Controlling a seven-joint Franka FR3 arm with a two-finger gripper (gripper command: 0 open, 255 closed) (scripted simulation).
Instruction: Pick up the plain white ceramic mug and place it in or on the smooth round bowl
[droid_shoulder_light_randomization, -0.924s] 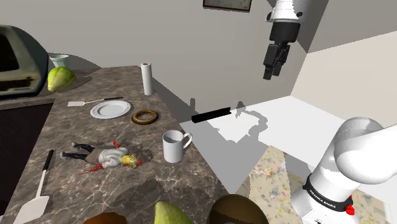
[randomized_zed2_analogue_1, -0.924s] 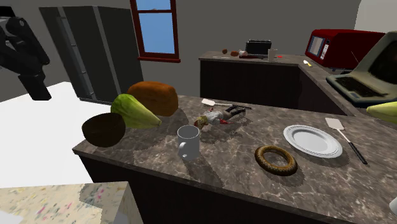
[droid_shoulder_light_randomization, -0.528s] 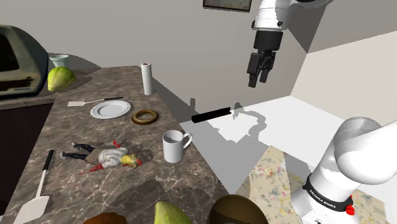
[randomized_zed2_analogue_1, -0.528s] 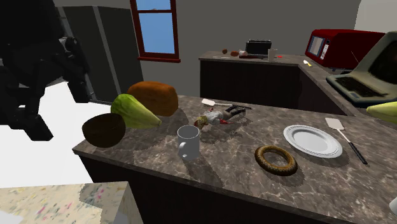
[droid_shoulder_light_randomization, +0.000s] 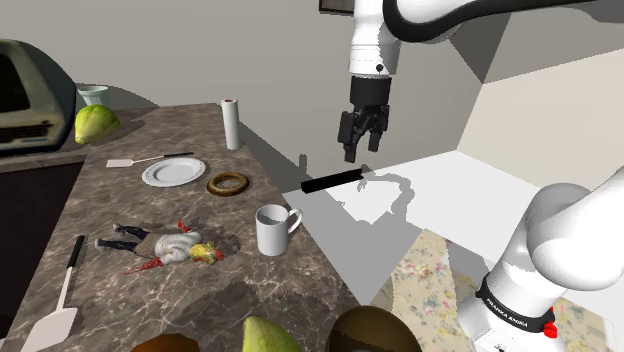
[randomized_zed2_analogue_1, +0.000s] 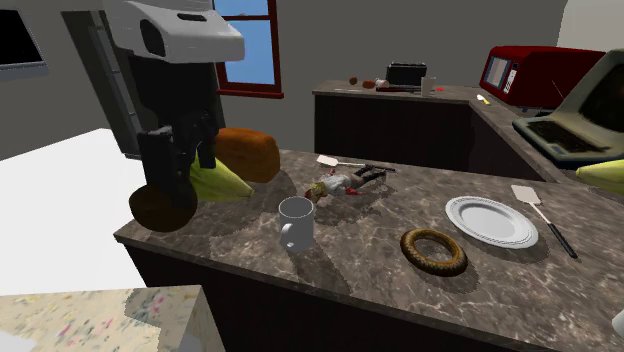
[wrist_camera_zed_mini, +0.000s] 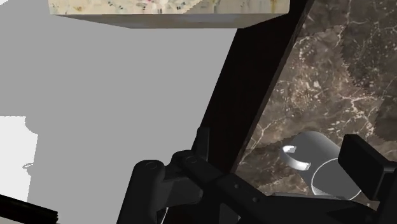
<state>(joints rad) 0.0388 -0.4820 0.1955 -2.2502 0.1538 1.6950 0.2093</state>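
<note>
**Hovering beside the table, gripper spread**

My all-black two-finger gripper (droid_shoulder_light_randomization: 357, 150) hangs in the air off the edge of the dark marbled stone table (droid_shoulder_light_randomization: 110, 200), its fingers apart and holding nothing. The plain white cylindrical mug (droid_shoulder_light_randomization: 272, 231) stands upright on the table near that edge, handle toward the shoulder view's right, well apart from me. The smooth round dark brown bowl (randomized_zed2_analogue_1: 165, 212) sits at the table's corner.

The countertop (droid_shoulder_light_randomization: 200, 290) is dark brown veined stone, polished. The mug (droid_shoulder_light_randomization: 272, 231) is smooth, plain white and faintly glossy. At eleven o'clock from it in the shoulder view, the white plate (droid_shoulder_light_randomization: 174, 171) shines and the brown ring (droid_shoulder_light_randomization: 228, 183) looks rough and braided. The gripper (droid_shoulder_light_randomization: 358, 152) is matt black.
</note>
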